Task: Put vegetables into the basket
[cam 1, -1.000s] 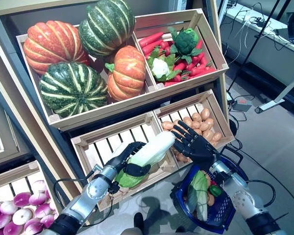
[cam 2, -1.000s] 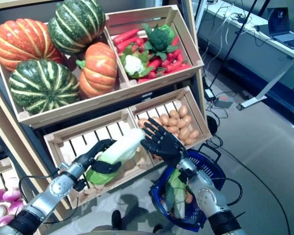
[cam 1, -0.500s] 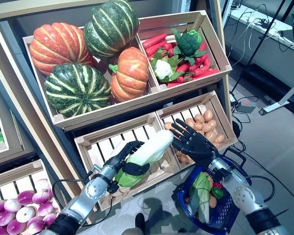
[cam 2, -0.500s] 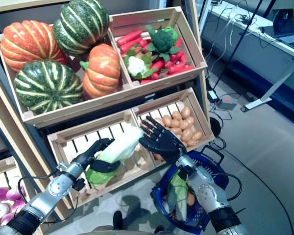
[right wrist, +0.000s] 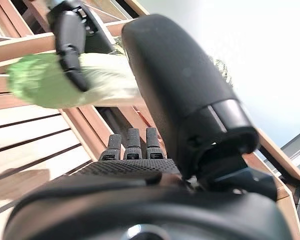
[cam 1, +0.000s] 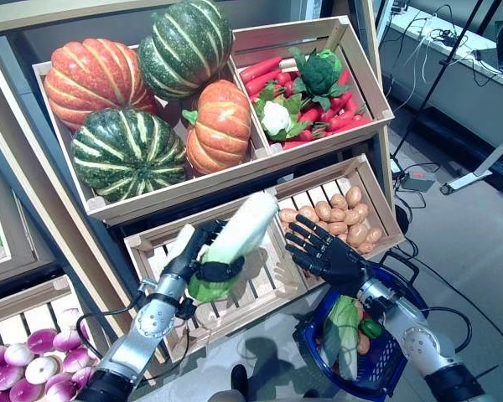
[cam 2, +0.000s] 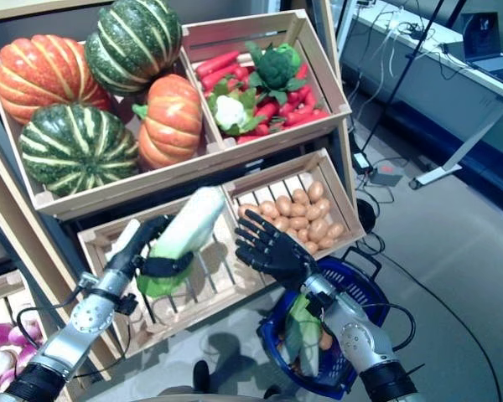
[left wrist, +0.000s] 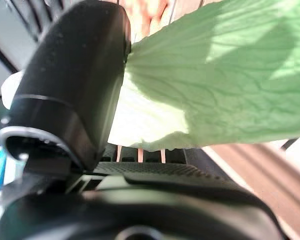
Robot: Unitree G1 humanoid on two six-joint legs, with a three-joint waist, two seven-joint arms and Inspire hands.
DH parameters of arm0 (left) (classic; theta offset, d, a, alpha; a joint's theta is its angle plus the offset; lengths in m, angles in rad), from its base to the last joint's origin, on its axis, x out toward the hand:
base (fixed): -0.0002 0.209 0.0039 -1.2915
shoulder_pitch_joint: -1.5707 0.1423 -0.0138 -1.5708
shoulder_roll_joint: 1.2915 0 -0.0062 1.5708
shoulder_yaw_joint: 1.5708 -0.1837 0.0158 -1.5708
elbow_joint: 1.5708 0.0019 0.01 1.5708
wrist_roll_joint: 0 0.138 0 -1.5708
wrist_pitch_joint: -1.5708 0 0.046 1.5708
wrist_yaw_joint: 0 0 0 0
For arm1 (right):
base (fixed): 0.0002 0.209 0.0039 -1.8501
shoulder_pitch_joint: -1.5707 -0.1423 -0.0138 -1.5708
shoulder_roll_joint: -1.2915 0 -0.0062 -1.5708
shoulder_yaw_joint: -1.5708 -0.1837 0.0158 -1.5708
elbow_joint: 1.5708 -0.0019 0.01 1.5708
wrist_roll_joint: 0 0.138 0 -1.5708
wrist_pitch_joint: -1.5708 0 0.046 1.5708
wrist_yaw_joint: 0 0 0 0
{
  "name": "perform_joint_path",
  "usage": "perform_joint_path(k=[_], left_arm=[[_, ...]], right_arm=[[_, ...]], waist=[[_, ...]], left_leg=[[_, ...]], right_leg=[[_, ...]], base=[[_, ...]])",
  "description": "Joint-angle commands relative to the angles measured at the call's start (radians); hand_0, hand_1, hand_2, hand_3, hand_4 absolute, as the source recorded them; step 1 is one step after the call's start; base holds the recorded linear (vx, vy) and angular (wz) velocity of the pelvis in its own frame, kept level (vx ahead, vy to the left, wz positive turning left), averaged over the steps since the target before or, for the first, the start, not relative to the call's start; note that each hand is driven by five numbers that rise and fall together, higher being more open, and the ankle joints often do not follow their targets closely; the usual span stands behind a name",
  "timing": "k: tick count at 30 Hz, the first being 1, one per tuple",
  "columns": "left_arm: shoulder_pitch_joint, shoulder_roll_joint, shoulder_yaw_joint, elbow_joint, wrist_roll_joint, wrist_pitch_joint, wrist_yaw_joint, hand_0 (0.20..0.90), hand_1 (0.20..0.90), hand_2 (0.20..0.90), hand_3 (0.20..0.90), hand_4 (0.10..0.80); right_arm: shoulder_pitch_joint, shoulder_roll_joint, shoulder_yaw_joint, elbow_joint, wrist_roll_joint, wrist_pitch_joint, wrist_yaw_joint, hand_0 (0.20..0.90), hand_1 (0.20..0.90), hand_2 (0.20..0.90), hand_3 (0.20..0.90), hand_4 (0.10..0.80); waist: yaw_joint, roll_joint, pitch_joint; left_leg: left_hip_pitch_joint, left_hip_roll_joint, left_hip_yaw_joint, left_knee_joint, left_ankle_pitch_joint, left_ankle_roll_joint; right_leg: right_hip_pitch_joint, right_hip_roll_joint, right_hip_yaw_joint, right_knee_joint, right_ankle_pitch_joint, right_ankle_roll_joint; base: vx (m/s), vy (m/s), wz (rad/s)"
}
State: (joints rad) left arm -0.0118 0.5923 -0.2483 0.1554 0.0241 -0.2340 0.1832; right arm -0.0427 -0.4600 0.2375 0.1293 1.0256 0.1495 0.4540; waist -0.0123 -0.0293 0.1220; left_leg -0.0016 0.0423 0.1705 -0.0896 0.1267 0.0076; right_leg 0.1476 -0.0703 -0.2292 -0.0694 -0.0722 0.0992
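Note:
My left hand point(cam 1: 203, 266) is shut on a long pale-green napa cabbage point(cam 1: 235, 236) and holds it tilted up in front of the lower left wooden crate point(cam 1: 235, 293). The cabbage's green leaf point(left wrist: 215, 75) shows past the thumb in the left wrist view, and also in the right wrist view point(right wrist: 45, 85). My right hand point(cam 1: 327, 255) is open with fingers spread, just right of the cabbage, above the blue basket point(cam 1: 394, 360). The basket stands on the floor and holds a leafy green vegetable point(cam 1: 342, 322), a red-and-green one and orange-brown ones.
The wooden stand point(cam 1: 33, 209) carries crates of pumpkins above and potatoes point(cam 1: 344, 218) right behind my right hand. Purple-white turnips point(cam 1: 25, 360) lie in a crate at lower left. Desks and cables stand at the far right on the grey floor point(cam 1: 478, 243).
My left hand has lifted the cabbage up and tilted it more upright, away from my right hand. My right hand has stayed open beside it.

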Motion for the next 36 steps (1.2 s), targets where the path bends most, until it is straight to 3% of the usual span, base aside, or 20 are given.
perform_joint_path(k=[1, 10, 36], left_arm=[[-0.143, -0.022, 0.047, -0.058, -0.017, -0.133, 0.064, 0.3, 0.3, 0.3, 0.3, 0.4], [-0.154, -0.027, 0.045, -0.051, -0.029, -0.132, 0.046, 0.3, 0.3, 0.3, 0.3, 0.4], [-0.231, -0.04, -0.195, -0.081, -0.045, -0.08, -0.168, 0.3, 0.3, 0.3, 0.3, 0.4]], right_arm=[[-0.055, 0.018, -0.023, -0.115, 0.015, -0.051, 0.092, 0.9, 0.9, 0.9, 0.9, 0.8], [-0.067, 0.02, -0.017, -0.112, 0.026, -0.043, 0.105, 0.9, 0.9, 0.9, 0.9, 0.8], [-0.18, 0.065, 0.081, -0.125, -0.046, -0.169, 0.0, 0.9, 0.9, 0.9, 0.9, 0.8]], waist=[[0.008, -0.014, -0.056], [0.007, -0.013, -0.054], [-0.001, -0.008, -0.051]], left_leg=[[0.093, 0.022, -0.005, 0.008, -0.153, -0.044], [0.091, 0.024, -0.008, 0.01, -0.151, -0.047], [0.108, 0.026, 0.002, 0.007, -0.159, -0.042]], right_leg=[[-0.059, -0.025, 0.004, -0.003, 0.081, 0.018], [-0.059, -0.024, 0.008, -0.002, 0.079, 0.017], [-0.05, -0.024, 0.019, 0.0, 0.073, 0.027]], base=[[0.0, 0.0, 0.0], [0.0, 0.0, 0.0], [0.0, 0.0, 0.0]])
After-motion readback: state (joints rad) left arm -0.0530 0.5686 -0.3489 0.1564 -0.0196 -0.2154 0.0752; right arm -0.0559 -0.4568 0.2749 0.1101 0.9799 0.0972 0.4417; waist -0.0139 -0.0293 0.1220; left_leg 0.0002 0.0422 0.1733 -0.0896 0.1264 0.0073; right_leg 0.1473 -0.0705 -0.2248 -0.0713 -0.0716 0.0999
